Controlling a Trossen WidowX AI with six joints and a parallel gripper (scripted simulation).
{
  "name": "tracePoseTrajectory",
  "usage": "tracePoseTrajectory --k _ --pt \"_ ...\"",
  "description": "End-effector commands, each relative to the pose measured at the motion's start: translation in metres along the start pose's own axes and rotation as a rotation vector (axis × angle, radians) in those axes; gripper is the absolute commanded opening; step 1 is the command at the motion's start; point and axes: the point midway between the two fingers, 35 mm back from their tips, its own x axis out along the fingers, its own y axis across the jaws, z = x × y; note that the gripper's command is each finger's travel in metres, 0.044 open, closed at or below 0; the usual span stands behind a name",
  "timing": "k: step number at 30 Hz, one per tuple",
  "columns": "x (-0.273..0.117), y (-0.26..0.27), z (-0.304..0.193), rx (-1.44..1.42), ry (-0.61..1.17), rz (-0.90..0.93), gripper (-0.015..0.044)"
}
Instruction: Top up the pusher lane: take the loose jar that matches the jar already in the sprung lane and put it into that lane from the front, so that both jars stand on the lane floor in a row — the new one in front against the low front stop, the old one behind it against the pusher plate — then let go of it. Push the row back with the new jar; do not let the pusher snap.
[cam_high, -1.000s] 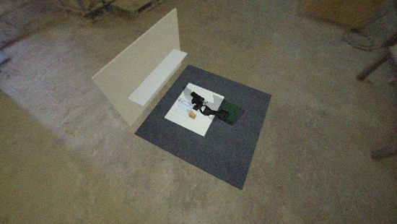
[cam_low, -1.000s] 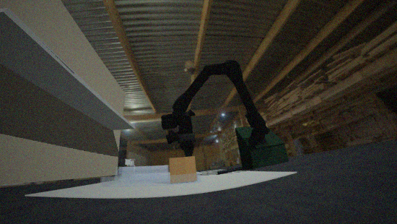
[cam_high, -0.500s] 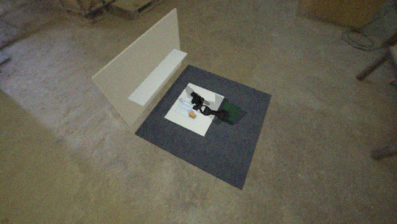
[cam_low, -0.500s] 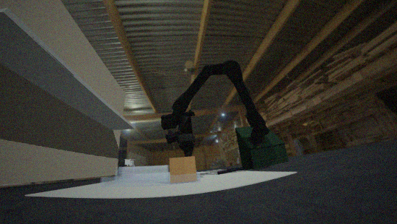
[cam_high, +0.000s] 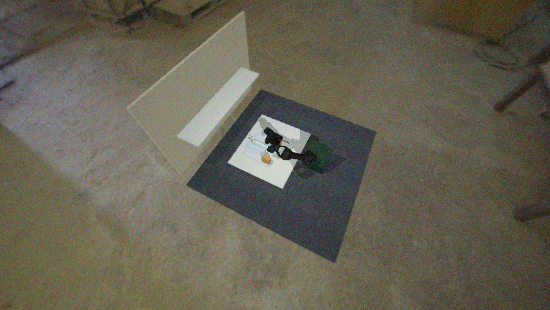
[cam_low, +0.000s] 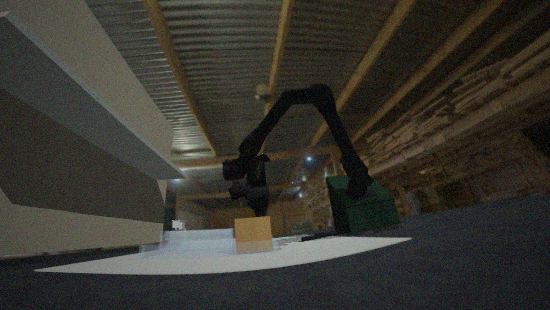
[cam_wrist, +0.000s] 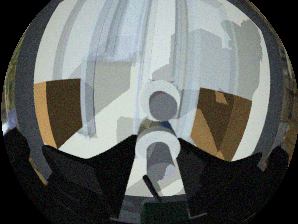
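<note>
My gripper (cam_wrist: 156, 140) (cam_low: 258, 212) is shut on a jar (cam_wrist: 159, 157) with a pale round rim and a grey centre, low in the middle of the wrist view. A second jar (cam_wrist: 162, 104) with a similar pale rim and grey top stands directly beyond it, in line with it. Pale see-through lane rails (cam_wrist: 187, 117) run away on the right of this jar. Whether the two jars touch, and whether the held jar rests on the lane floor, I cannot tell. The pusher plate and front stop are not distinct. The top and exterior views do not show the held jar clearly.
A brown open-looking box (cam_wrist: 63, 112) is left of the jars, and another brown box (cam_wrist: 221, 122) is at the right. An orange block (cam_high: 266, 159) (cam_low: 252, 234) shows beside the clear lanes (cam_high: 256, 148) (cam_low: 200, 242). A green box (cam_high: 321, 155) (cam_low: 370, 212) is at the arm's base.
</note>
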Motion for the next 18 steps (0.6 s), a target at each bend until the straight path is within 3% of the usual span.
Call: tracePoseTrajectory --k 1,18 --pt "0.0010 0.0014 0.0035 -0.008 -0.013 0.008 0.0000" --pt "0.0069 0.0015 0.0031 -0.008 -0.013 0.008 0.0000"
